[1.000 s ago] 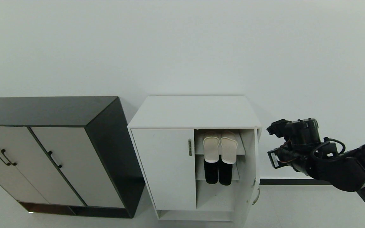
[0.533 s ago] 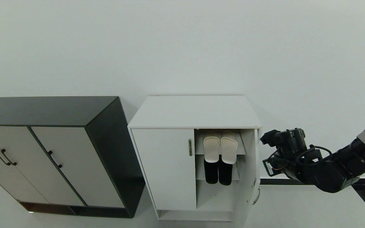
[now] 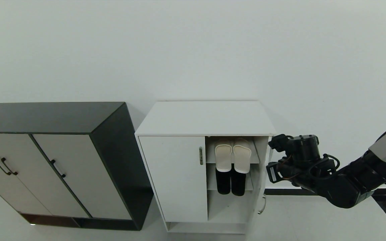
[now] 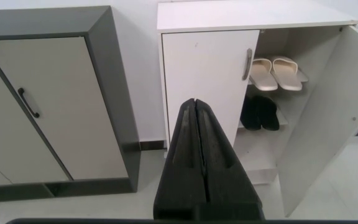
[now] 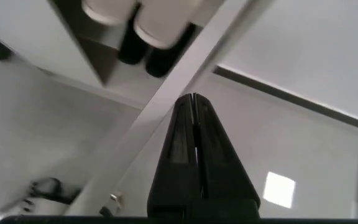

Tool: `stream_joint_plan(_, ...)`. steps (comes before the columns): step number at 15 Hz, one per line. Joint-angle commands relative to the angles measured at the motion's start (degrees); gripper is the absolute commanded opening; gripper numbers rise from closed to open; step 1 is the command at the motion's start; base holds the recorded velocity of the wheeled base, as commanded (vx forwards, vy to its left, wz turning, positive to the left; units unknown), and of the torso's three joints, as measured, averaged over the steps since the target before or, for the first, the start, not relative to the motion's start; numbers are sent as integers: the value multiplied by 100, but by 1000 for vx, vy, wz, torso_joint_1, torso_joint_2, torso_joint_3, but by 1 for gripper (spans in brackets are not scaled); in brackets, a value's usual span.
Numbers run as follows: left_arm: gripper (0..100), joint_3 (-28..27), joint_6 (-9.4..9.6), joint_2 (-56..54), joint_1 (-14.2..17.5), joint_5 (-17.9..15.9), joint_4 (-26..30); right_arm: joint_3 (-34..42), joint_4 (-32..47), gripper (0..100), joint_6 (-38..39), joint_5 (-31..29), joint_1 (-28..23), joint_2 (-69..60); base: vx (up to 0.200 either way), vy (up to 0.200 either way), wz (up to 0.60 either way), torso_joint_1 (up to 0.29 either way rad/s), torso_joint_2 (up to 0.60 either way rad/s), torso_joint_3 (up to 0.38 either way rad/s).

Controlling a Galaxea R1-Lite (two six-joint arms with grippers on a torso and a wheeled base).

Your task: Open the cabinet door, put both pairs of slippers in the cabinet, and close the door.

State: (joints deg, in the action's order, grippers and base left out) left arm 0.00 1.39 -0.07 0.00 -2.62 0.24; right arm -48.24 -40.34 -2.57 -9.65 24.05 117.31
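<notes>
Slippers, head view: cream pair [image 3: 241,158] on top shelf of white cabinet [image 3: 204,117], black pair [image 3: 238,183] on the shelf just below, ends toward the camera.
Doors, head view: left door [image 3: 176,177] closed; right door [image 3: 262,187] swung out, seen nearly edge-on.
Right claw, head view: right claw [image 3: 273,141] by the top of the right door's outer side; contact cannot tell.
Neighbour, head view: dark cabinet [image 3: 45,117] beside the white one, its doors closed, both on the floor [image 3: 313,217].
Left wrist view: left claw [image 4: 195,102] clenched, fingers pressed together, well apart from the white cabinet [image 4: 204,81]; cream pair [image 4: 289,70] above black pair [image 4: 260,112].
Right wrist view: right claw [image 5: 193,98] clenched, right door [image 5: 185,68] edge close behind it; both pairs blurred on their shelves.
Count: 2 cabinets, 2 slipper pairs (4 slippers), 2 claws.
</notes>
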Motion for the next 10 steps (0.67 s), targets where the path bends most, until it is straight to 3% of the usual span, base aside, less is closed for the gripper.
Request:
stream_joint_plan(1,0,0,2,7,0,7,2,-10,-106,0,134,157,73,38,0,0,0,0,0,0)
stream_joint_plan(6,0,0,2,7,0,-2,2,69,-651,0,248,227,117,81,0,0,0,0,0,0)
stream_joint_plan(10,0,0,-7,7,0,7,2,78,-651,0,240,227,135,99,0,0,0,0,0,0)
